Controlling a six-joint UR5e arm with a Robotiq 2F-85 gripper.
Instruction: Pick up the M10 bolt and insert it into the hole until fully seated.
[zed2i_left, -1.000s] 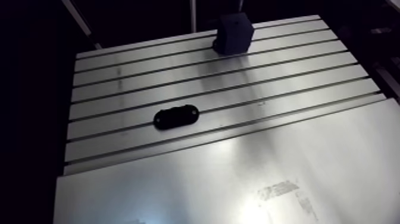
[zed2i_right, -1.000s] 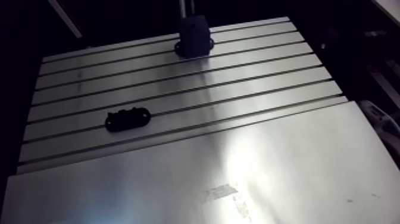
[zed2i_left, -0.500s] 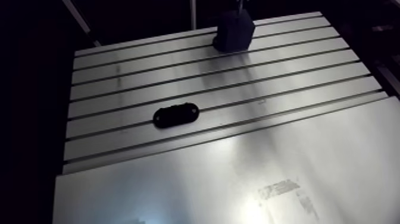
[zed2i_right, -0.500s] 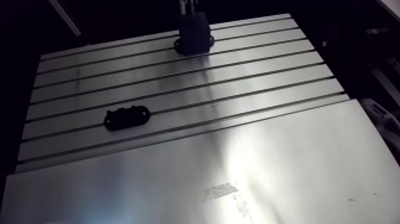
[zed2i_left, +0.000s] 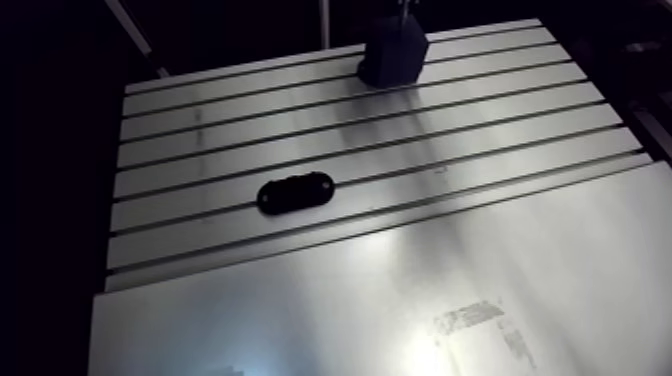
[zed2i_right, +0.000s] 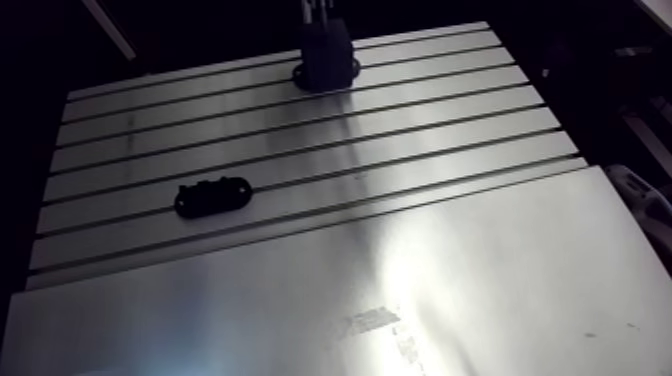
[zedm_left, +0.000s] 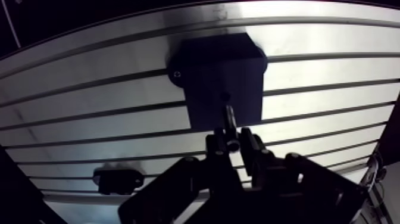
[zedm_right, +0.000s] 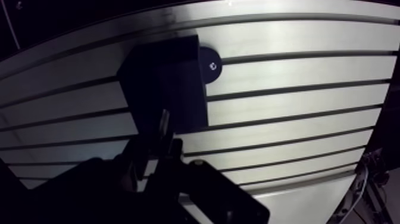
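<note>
From where I stand I count one slotted tabletop (zed2i_left: 480, 130) and one dark block (zed2i_left: 393, 55) standing on it, with a single small hole (zedm_left: 225, 95) in the block's top. One flat black oval piece (zed2i_left: 295, 194) lies well apart from the block. Over the block hangs one hand (zedm_left: 233, 142) with two fingers (zedm_left: 216, 146), pinching one bolt (zedm_left: 229, 117).

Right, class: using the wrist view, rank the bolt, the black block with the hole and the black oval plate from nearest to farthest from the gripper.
1. The bolt: clamped between the fingers of the gripper.
2. The black block: just ahead of the fingers, with its hole at the bolt's tip.
3. The black oval plate: off to one side on the slotted table, clearly farthest.
</note>
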